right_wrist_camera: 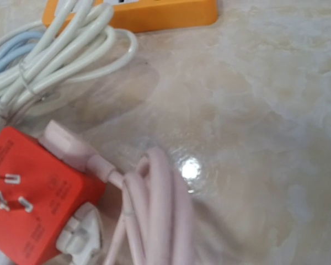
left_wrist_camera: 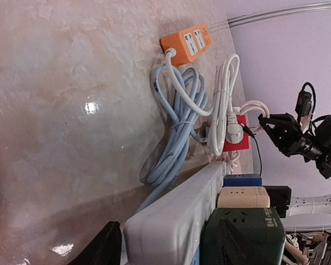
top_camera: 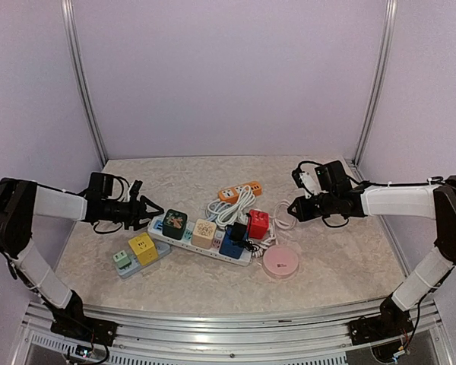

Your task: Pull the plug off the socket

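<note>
A white power strip (top_camera: 190, 242) lies across the middle of the table. Plugged into it in a row are a dark green cube plug (top_camera: 175, 223), a beige cube (top_camera: 204, 232) and a blue cube (top_camera: 230, 243). My left gripper (top_camera: 153, 209) is at the strip's left end, open. In the left wrist view its dark fingers (left_wrist_camera: 107, 245) stand either side of the strip's end (left_wrist_camera: 165, 232), one in front of the green plug (left_wrist_camera: 248, 234). My right gripper (top_camera: 295, 207) hovers shut beside the red cube (top_camera: 258, 223); its fingers are out of the right wrist view.
An orange strip (top_camera: 240, 191) with coiled white and blue cables (top_camera: 229, 209) lies behind. A pink round socket (top_camera: 281, 261) sits front right with pink cable (right_wrist_camera: 154, 210). A yellow cube (top_camera: 143, 247) and a small green one (top_camera: 121, 258) sit front left.
</note>
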Tool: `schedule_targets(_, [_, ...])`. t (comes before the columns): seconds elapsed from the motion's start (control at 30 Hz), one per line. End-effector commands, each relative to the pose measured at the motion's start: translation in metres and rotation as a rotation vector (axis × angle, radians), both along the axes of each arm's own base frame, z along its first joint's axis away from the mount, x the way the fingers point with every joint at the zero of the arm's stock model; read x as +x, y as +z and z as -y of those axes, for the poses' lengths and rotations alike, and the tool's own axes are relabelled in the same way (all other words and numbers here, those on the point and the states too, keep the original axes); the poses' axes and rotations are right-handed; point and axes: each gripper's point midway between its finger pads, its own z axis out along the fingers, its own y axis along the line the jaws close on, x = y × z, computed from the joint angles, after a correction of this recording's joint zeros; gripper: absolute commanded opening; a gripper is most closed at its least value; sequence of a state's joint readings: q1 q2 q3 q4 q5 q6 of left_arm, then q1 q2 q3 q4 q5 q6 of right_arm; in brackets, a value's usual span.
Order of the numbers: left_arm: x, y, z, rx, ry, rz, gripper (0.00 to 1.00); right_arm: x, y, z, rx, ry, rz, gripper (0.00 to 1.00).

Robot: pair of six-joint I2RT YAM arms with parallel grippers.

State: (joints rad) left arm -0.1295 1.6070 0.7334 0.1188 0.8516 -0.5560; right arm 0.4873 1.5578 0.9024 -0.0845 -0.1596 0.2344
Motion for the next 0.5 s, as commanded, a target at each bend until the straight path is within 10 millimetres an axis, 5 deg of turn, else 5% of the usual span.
schedule_targets(0.0, [-0.009, 0.028, 0.024, -0.034, -0.111, 0.071, 0.56, 0.022, 0.020, 0.014, 0.012, -0.084, 0.073, 0.00])
schedule_targets(0.47, [-0.020, 0.063, 0.039, -0.093, -0.173, 0.135, 0.38, 0.021, 0.021, 0.016, 0.017, -0.100, 0.077, 0.00])
